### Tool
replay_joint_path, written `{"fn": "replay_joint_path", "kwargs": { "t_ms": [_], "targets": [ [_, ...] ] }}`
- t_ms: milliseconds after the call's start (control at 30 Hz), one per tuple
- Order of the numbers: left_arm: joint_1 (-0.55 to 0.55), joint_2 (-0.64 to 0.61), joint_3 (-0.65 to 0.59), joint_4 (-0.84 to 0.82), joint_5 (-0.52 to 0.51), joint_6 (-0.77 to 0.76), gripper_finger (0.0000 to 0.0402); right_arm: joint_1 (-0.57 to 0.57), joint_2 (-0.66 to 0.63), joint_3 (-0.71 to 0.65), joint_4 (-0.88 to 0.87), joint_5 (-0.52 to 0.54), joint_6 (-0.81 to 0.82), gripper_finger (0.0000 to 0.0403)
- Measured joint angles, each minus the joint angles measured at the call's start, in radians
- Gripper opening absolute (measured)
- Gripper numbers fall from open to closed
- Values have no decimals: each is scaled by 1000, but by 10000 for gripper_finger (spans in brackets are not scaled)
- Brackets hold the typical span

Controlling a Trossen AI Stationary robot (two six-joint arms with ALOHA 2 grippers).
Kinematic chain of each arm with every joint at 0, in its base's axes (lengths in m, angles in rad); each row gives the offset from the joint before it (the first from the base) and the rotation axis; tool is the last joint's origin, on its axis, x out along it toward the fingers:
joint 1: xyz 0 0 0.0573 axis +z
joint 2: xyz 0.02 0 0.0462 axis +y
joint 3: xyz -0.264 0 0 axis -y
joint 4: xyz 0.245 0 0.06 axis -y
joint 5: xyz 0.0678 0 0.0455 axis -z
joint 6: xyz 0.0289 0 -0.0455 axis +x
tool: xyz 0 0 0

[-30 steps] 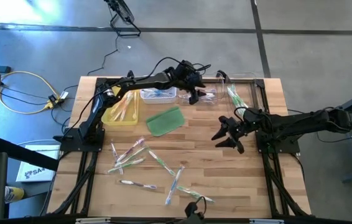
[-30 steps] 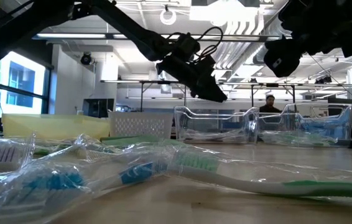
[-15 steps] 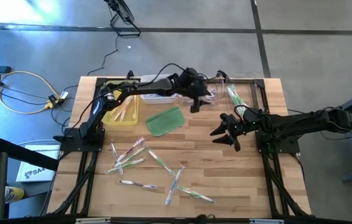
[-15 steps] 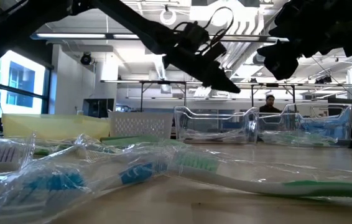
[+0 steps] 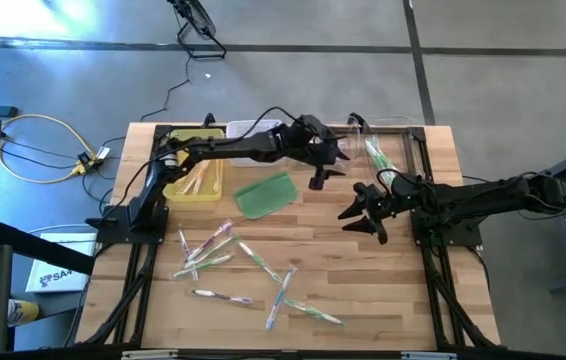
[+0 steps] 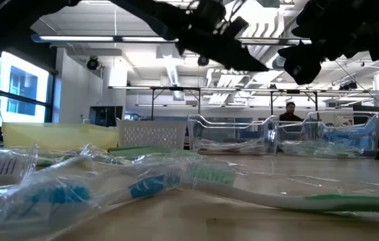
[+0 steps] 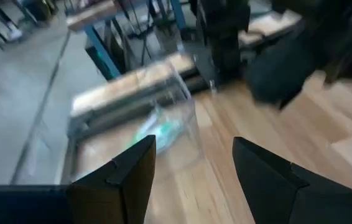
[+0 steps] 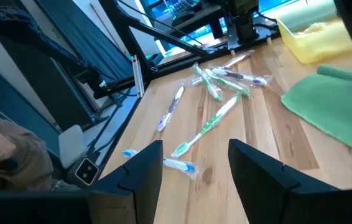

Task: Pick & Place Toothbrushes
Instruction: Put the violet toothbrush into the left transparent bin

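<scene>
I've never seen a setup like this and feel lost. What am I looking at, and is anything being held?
Two dark robot arms work at a wooden table. One picture looks straight down, one looks level from the tabletop, and two come from cameras on the arms' wrists. The left pincer hangs beside a green pad; the right pincer waits mid-table. Both are open and empty. Loose toothbrushes lie scattered in front; a yellow tray and clear bins sit at the back.
</scene>
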Motion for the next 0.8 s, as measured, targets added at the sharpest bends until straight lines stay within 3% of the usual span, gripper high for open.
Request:
{"fn": "replay_joint_path", "kwargs": {
  "t_ms": [200,300,467,533,667,800],
  "targets": [
    [-41,-66,-4,-68,-13,35,207,0,0,0,0,-3,-19,175],
    [-71,-105,-71,-58,-18,23,207,0,0,0,-1,-44,-19,175],
    [-116,-240,-324,106,-130,21,207,0,0,0,0,-109,-19,175],
    [-134,-307,-448,252,-170,25,207,0,0,0,-1,-110,-19,175],
    [-151,-443,-707,524,-176,44,207,0,0,0,-1,-109,-25,175],
    [-149,-562,-908,671,-165,73,207,0,0,0,9,-103,-68,175]
  ]
}}
